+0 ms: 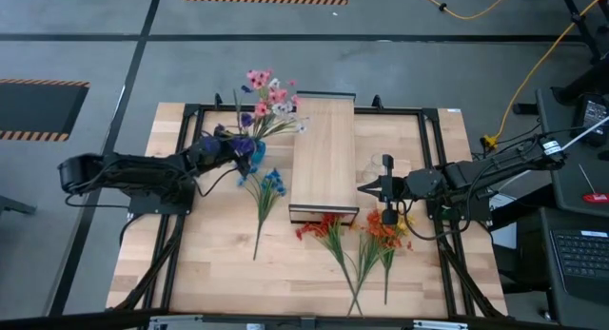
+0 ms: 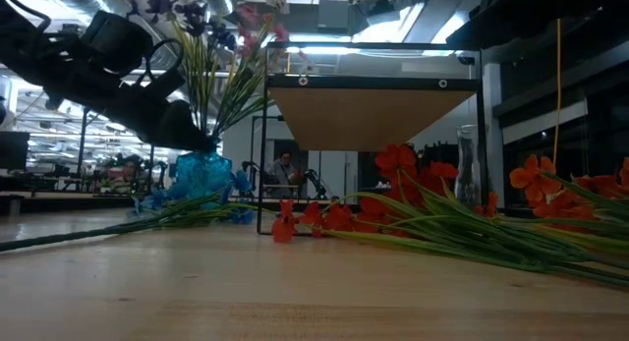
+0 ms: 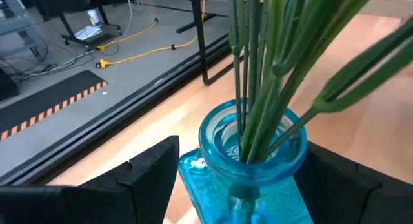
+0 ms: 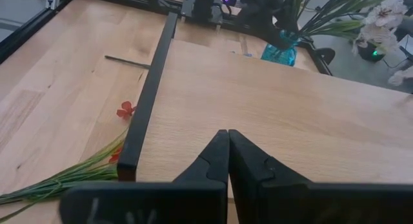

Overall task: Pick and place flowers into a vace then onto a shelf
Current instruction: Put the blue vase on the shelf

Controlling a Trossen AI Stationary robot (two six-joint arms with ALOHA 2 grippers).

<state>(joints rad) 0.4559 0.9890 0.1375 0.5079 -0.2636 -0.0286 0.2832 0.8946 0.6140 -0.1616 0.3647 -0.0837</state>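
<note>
Our left hand [image 1: 240, 154] is open around the top-heavy, slippery blue glass vase [image 3: 248, 159] of mixed flowers [image 1: 269, 100] near its neck, at nine o'clock from the light-wood shelf [image 1: 324, 159]; we'd take hold low. Right hand [image 4: 227, 156] closed, empty.

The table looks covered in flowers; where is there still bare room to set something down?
The shelf top is bare. So is the table at its front left corner, left of the blue sprig. It is crowded in front of the shelf, where red and orange flowers lie, and around the blue vase at the left gripper.

Grey floor [image 1: 114, 26], hazard-striped mats [image 1: 43, 83], yellow cable [image 1: 533, 64]; possibly workshop.
</note>
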